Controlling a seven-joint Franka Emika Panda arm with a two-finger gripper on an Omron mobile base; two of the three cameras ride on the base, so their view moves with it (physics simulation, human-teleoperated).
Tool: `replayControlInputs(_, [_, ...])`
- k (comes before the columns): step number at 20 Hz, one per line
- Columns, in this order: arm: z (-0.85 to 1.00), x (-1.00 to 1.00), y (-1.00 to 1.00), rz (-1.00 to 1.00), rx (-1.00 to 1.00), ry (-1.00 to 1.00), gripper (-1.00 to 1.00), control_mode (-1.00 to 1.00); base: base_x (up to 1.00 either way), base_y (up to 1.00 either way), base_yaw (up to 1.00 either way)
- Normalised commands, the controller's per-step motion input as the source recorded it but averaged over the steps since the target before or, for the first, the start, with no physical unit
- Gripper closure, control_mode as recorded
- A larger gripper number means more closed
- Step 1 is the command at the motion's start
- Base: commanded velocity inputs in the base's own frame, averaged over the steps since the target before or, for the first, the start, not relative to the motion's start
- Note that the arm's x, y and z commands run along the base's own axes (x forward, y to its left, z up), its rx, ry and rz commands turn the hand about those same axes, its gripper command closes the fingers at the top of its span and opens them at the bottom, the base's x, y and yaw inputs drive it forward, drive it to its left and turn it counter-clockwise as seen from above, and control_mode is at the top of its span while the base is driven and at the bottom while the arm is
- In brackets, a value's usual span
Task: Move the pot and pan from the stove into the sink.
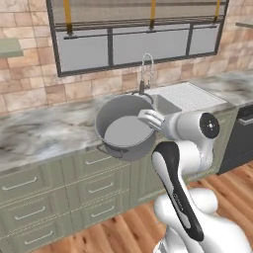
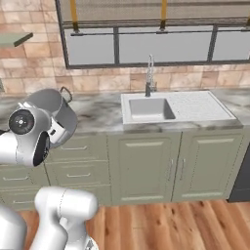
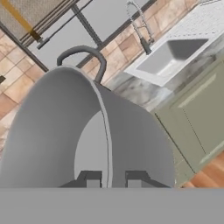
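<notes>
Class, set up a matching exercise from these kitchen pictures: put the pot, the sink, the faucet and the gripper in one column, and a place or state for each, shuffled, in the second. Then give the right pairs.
Things:
1. pot
2. sink
3. faucet
4. gripper

Places or states:
A. stands at the back of the basin, below the window
B. shut on the rim of a metal wall
C. tilted in the air in front of the counter, its inside bare
D. set into the marble counter, nothing in it

Pairs: 1-C, 2-D, 3-A, 4-B
</notes>
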Motion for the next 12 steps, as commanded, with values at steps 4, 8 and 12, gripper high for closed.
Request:
replayControlInputs(4, [0.00, 0.00, 0.00, 0.00, 0.00, 0.00, 1.00, 1.00, 0.59, -0.55, 0.13])
replayControlInputs(8, [0.00, 0.00, 0.00, 0.00, 0.00, 0.00, 1.00, 1.00, 0.59, -0.57, 0.13])
replayControlInputs(12, [0.00, 0.00, 0.00, 0.00, 0.00, 0.00, 1.00, 1.00, 0.59, -0.57, 0.13])
